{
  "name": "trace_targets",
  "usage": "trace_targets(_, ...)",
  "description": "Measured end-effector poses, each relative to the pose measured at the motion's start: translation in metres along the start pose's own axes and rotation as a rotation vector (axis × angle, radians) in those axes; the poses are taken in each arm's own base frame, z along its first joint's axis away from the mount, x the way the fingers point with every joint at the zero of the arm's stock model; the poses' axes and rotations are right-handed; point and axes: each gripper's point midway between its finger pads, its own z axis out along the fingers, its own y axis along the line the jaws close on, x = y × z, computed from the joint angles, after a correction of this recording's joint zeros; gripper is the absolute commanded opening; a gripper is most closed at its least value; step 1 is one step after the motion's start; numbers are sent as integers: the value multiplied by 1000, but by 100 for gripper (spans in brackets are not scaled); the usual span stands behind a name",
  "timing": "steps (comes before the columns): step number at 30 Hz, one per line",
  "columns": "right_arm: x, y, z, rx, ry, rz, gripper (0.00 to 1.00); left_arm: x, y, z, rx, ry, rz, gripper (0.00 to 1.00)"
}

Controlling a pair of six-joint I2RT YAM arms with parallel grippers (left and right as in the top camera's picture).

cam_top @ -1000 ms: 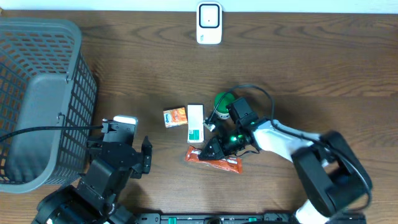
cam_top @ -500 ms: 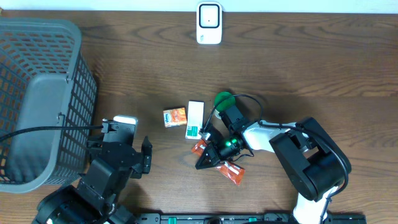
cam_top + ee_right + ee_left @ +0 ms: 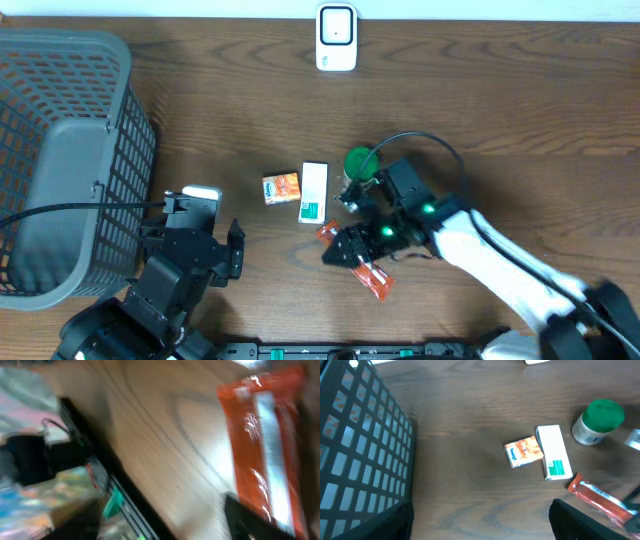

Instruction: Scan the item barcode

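A red-orange snack packet [image 3: 372, 277] lies slanted on the wooden table, also seen in the right wrist view [image 3: 260, 455] and the left wrist view [image 3: 597, 496]. My right gripper [image 3: 345, 252] hovers low over the packet's upper left end. Its view is blurred, but the jaws [image 3: 160, 516] stand apart with bare wood between them and the packet beside the right finger [image 3: 247, 517]. The white scanner [image 3: 336, 38] stands at the table's far edge. My left gripper [image 3: 200, 222] rests open at the lower left, nothing between its fingers [image 3: 482, 525].
A grey mesh basket [image 3: 60, 150] fills the left side. An orange tissue pack [image 3: 281, 187], a white and green box [image 3: 314, 193] and a green-capped bottle [image 3: 358, 162] sit close together just above the packet. A black cable loops behind the right arm.
The right gripper swung the packet from lying flat across to slanted, then its jaws came apart. Its arm has shifted to the right. The left arm has not moved.
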Motion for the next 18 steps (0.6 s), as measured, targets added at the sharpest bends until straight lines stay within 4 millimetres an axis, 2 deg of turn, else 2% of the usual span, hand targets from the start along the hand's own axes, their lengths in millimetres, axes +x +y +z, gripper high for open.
trace_targets(2, 9, -8, -16, 110, -18, 8, 99, 0, 0, 0, 0, 1, 0, 85)
trace_targets(5, 25, -37, -36, 329, -21, 47, 99, 0, 0, 0, 0, 1, 1, 85)
trace_targets(9, 32, -65, -48, 500, -18, 64, 99, 0, 0, 0, 0, 1, 0, 85)
trace_targets(14, 30, -88, -43, 569, -45, -10, 99, 0, 0, 0, 0, 1, 1, 85)
trace_targets(18, 40, -103, -33, 581, -36, -50, 99, 0, 0, 0, 0, 1, 0, 85)
